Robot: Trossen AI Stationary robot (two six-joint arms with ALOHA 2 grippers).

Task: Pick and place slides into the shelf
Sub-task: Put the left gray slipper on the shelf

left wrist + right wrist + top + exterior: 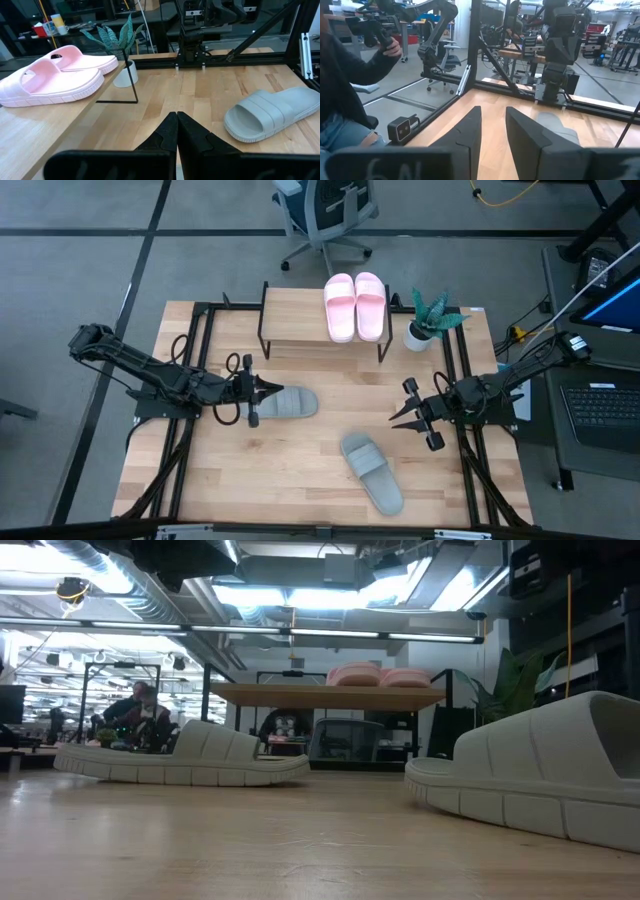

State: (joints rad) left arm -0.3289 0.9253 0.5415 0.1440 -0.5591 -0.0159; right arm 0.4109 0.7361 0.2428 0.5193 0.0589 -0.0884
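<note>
The shelf stands at the table's far edge, and both pale pink slides lie side by side on the right end of its top board. One grey-green slide lies flat on the table just beyond the tip of my left gripper, which is shut and points toward the table's right. The other grey-green slide lies slantwise near the near edge. My right gripper is open and points left over bare wood. In the left wrist view my left gripper holds nothing, and a grey-green slide lies off to one side.
A small potted plant stands right of the shelf. Bare table lies between the two grippers and in front of the shelf. A person holding a device stands beyond the table edge. An office chair is behind the table.
</note>
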